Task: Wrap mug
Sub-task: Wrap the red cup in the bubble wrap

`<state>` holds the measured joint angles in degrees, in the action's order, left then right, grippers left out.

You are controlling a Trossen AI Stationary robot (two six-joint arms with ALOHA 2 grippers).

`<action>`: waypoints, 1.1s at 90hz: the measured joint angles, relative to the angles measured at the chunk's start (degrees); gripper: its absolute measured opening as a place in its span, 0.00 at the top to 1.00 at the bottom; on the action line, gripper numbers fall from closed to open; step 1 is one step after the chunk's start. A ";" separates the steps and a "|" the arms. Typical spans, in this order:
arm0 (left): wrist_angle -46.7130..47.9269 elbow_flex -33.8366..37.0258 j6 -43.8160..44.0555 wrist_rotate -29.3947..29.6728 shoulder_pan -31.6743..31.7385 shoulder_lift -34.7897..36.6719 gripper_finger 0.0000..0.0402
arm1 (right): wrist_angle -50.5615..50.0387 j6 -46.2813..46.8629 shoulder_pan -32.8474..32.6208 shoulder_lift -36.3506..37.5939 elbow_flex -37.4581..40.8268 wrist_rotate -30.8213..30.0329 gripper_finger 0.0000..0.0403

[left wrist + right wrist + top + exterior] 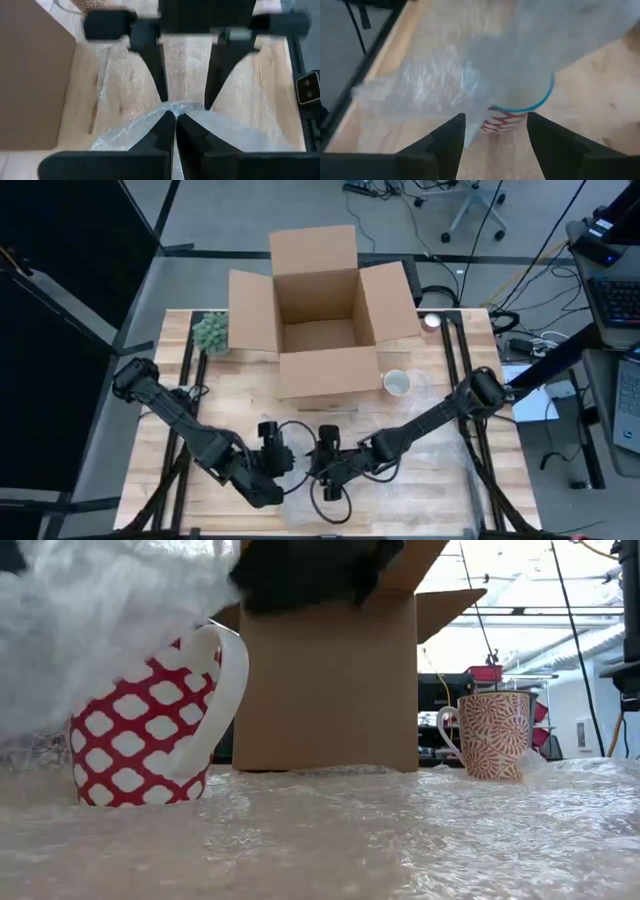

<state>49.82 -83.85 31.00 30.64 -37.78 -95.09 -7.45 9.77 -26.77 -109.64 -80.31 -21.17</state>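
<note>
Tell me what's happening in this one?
Two arms are wrapping a red-and-white mug in bubble wrap at the front of the wooden table. The left gripper has its jaws pinched shut on the sheet; the right gripper, jaws open, hovers over the mug, which the sheet partly drapes. A second patterned mug waits beside an open cardboard box.

Even overhead light falls on the bench (450,480), with soft shadows. In the low view the window behind glares white, and the raised wrap (90,610) is out of focus. Both wrist views are blurred.
</note>
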 joint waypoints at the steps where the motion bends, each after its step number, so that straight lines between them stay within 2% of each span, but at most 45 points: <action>1: 0.01 0.00 -0.01 0.04 -0.01 -0.04 1.00 | 0.03 -0.03 -0.03 0.27 0.00 -0.13 0.51; 16: -0.02 0.00 -0.33 0.36 0.56 -1.15 1.00 | 5.93 -4.01 0.15 1.30 0.00 -2.93 0.51; 29: -0.40 0.00 -0.46 0.40 0.96 -1.23 1.00 | 12.50 -5.73 2.25 -1.71 -0.11 -2.69 0.51; 52: -2.38 0.17 -1.97 -0.57 1.11 -1.44 1.00 | 12.49 -2.96 4.31 -6.29 -0.13 -2.50 0.51; 99: -2.14 0.17 -1.74 -3.72 1.35 -0.14 1.00 | 9.65 -1.63 4.16 -6.54 -0.11 -2.77 0.51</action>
<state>47.68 -83.68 29.26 26.92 -36.43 -95.22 2.21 8.14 -22.61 -116.18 -80.42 -23.94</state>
